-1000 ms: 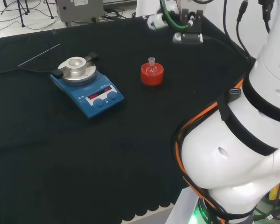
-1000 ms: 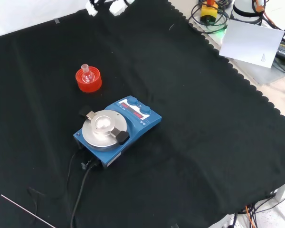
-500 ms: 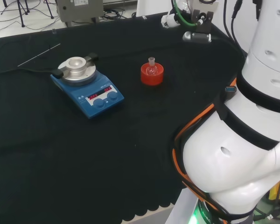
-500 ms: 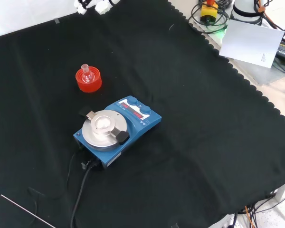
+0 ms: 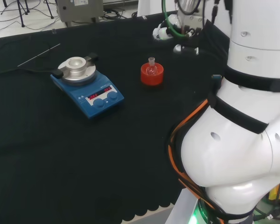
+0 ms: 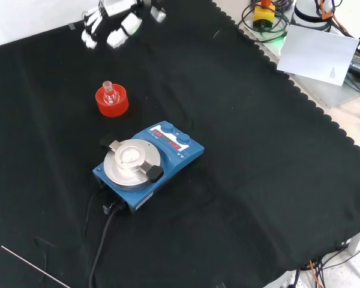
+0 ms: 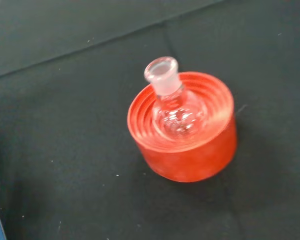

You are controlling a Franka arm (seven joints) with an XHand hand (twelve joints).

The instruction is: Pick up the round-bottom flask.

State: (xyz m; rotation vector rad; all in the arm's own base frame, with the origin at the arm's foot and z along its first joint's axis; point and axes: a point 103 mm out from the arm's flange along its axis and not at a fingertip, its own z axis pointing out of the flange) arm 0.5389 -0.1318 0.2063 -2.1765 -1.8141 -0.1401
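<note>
The round-bottom flask [image 7: 174, 105] (clear, seemingly empty) sits in its red stand [image 6: 112, 101], upper left; the hand [image 6: 111, 24] hovers above, fingers relaxed, holding nothing.

Hand [image 6: 111, 21]: front view, cut off by top edge; palm unseen, finger pose blurred.
Hand, head view: mostly hidden behind cables and arm links.
Thin rod [image 6: 33, 267]: front view, material too small to tell.

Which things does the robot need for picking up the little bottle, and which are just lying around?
Needed:
round-bottom flask
red ribbed stand under it
robot hand

Just lying around:
blue hotplate stirrer
its black cable
thin rod
</note>
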